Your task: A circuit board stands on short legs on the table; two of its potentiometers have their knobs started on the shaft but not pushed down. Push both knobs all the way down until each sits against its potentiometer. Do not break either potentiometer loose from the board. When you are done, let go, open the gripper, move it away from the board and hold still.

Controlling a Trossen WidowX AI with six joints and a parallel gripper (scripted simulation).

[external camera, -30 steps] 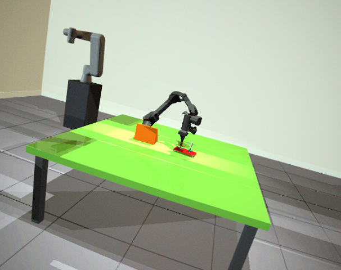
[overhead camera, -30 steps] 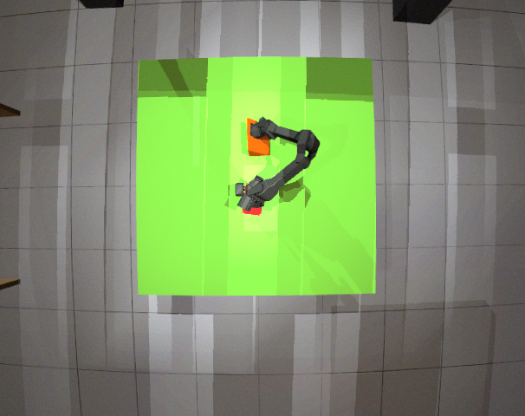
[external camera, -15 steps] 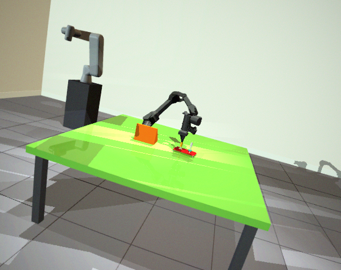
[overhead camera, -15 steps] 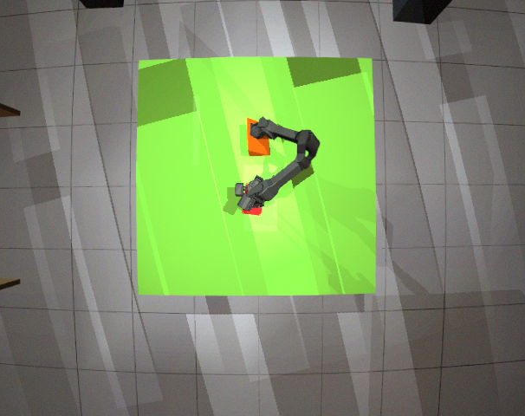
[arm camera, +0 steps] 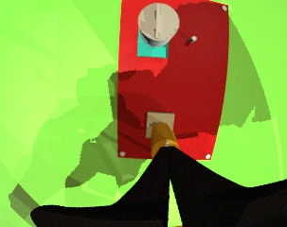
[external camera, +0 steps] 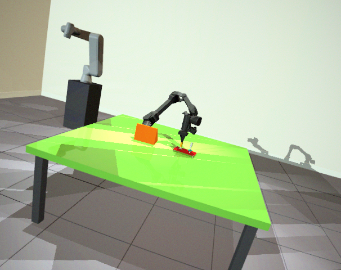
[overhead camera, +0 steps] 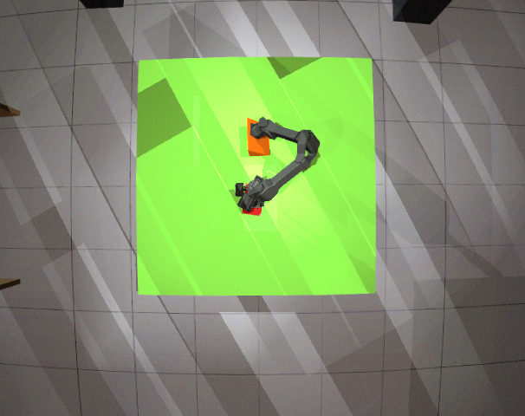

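Note:
A red circuit board (arm camera: 194, 76) (external camera: 184, 152) (overhead camera: 253, 211) lies on the green table (external camera: 135, 174). My gripper (arm camera: 168, 153) (external camera: 181, 139) is shut with nothing between its fingers. Its closed tips point straight down onto the near knob (arm camera: 161, 140), an orange one standing on a tan potentiometer (arm camera: 161, 120). The far knob (arm camera: 158, 22) (external camera: 191, 145) is grey and round and stands on a teal potentiometer (arm camera: 151, 51), raised on its shaft. In the overhead view the gripper (overhead camera: 249, 204) covers most of the board.
An orange wedge (overhead camera: 258, 143) (external camera: 146, 133) sits at the arm's base behind the board. A second grey arm on a dark pedestal (external camera: 81, 101) stands beyond the table's far left corner. The board lies near the middle of the table.

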